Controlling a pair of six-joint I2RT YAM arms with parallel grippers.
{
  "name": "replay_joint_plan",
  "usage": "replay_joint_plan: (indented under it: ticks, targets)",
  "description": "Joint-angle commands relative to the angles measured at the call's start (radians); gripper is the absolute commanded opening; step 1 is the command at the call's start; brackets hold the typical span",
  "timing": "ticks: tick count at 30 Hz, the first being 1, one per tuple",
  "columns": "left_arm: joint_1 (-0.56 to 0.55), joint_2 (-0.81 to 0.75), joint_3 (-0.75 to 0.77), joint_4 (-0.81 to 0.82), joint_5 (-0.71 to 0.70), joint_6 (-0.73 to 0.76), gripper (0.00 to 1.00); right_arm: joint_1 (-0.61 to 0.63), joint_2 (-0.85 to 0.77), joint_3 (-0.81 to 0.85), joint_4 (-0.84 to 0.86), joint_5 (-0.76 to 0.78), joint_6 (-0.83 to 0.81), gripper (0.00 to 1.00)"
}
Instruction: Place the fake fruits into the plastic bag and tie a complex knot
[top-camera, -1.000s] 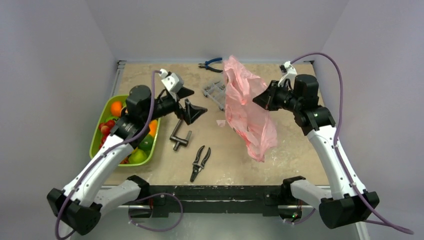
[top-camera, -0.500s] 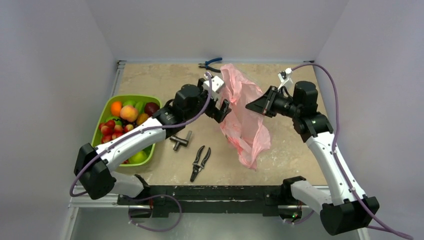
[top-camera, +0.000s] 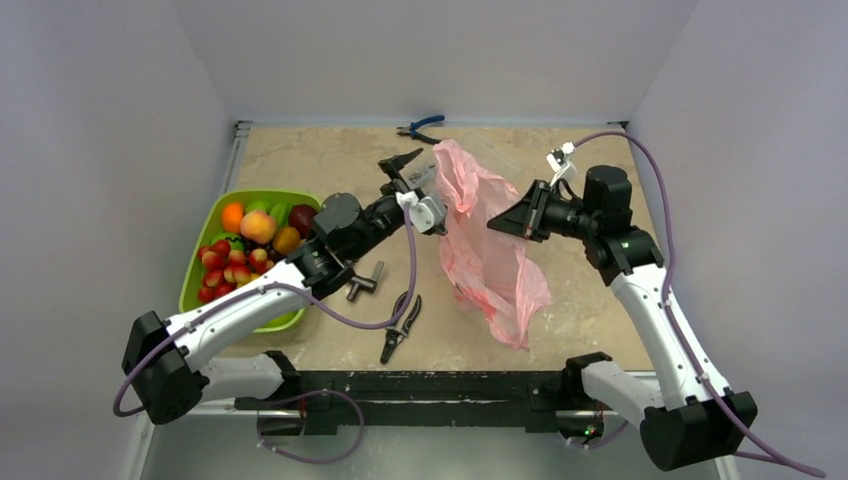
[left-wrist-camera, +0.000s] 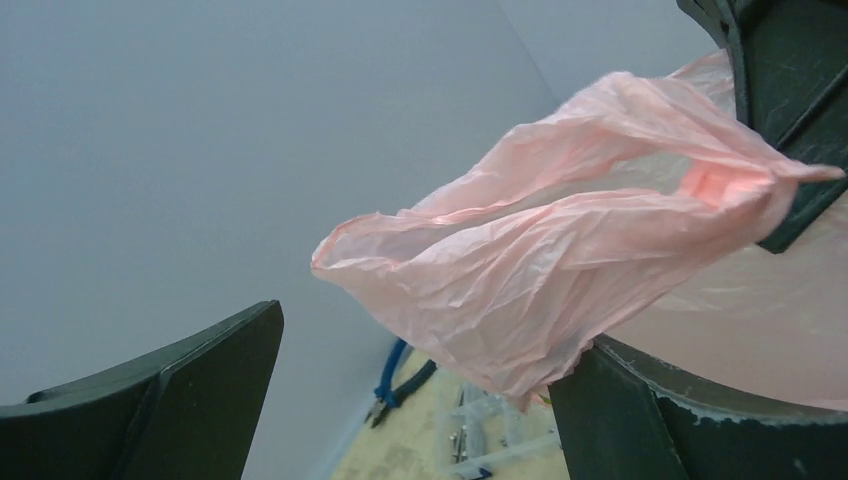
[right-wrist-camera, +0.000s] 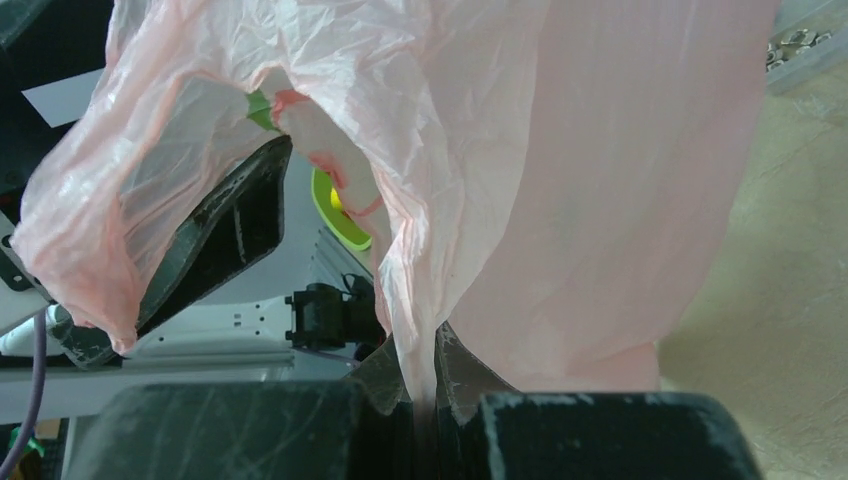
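Beige tabletop (top-camera: 300, 160); fake fruits (top-camera: 245, 252) in green tray (top-camera: 262, 194)

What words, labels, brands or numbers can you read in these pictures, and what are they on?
No text can be read.
The plastic bag carries reddish marks, too crumpled to read.
The white tag by the right arm's cable is too small to read.
The green tray and black pliers show no marking.
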Motion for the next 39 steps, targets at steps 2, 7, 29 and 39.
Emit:
replay_joint_plan:
  ticks: [2, 7, 29, 39]
  targets:
    - [-0.021, 0.080, 0.030, 0.139, 0.041, 0.245, 1.00, 0.006, -0.014, -0.014, 0.017, -0.068, -0.038, 0.00]
    - [-0.012, 0.118, 0.080, 0.087, 0.208, 0.192, 1.00, 0.010, -0.014, -0.009, 0.011, -0.100, -0.104, 0.00]
    - [0.530, 0.205, 0.126, 0.123, 1.002, -1.770, 0.00, -0.020, -0.070, 0.003, -0.273, 0.143, -0.776, 0.00]
    - [0.442, 0.204, 0.179, -0.067, 1.001, -1.625, 0.00, 0.002, -0.122, -0.002, 0.100, 0.126, -0.843, 0.99]
